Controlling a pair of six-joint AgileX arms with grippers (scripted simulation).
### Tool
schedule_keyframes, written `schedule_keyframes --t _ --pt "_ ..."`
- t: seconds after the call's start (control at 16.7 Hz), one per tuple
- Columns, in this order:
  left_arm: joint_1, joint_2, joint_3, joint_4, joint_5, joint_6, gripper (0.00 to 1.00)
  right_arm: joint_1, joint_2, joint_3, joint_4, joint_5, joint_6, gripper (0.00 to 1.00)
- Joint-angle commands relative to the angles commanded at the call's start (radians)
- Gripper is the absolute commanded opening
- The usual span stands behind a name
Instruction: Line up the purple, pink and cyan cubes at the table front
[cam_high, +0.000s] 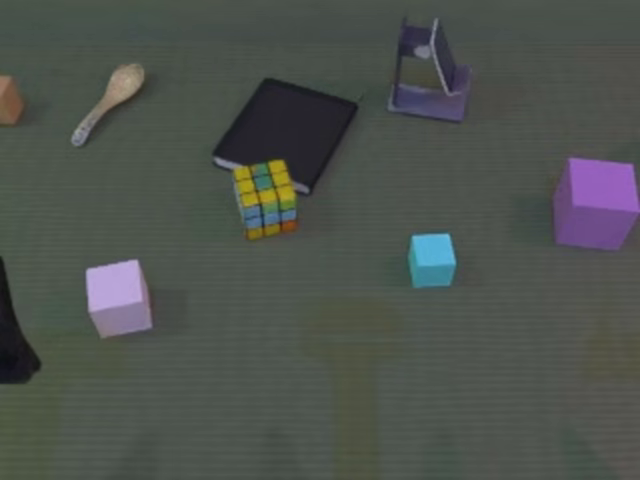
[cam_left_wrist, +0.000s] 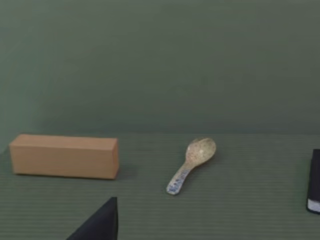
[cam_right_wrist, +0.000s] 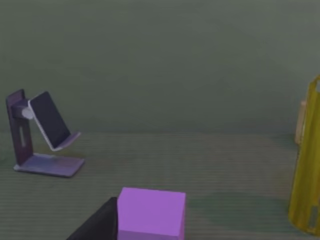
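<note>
Cubes, 3 pcs, all loose on table (cam_high: 330, 400): purple cube (cam_high: 596, 202) far right edge; cyan cube (cam_high: 432, 260) right of centre, nearer front; pink cube (cam_high: 118, 297) left. Between pink & cyan, set back: 1 puzzle cube (cam_high: 265, 199) touching 1 black tablet (cam_high: 286, 133). Rear: 1 spoon (cam_high: 108, 101), 1 orange block (cam_high: 9, 100), 1 phone stand (cam_high: 430, 75). Left gripper (cam_high: 12, 335) at left edge, fingers: can't tell. Right gripper not visible from above.
</note>
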Motion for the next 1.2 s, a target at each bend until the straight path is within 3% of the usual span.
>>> schedule_keyframes --t 0.3,0.54,1.2 --pt "0.0 0.0 0.0 0.0 0.0 0.0 1.0 0.02 0.062 0.061 -0.04 -0.002 0.017 1.0" --pt "0.0 0.0 0.0 0.0 0.0 0.0 1.0 0.081 0.292 0.289 -0.183 -0.003 0.072 1.0" --pt "0.0 0.0 0.0 0.0 0.0 0.0 1.0 0.33 1.524 1.284 -0.837 0.004 0.292 1.0"
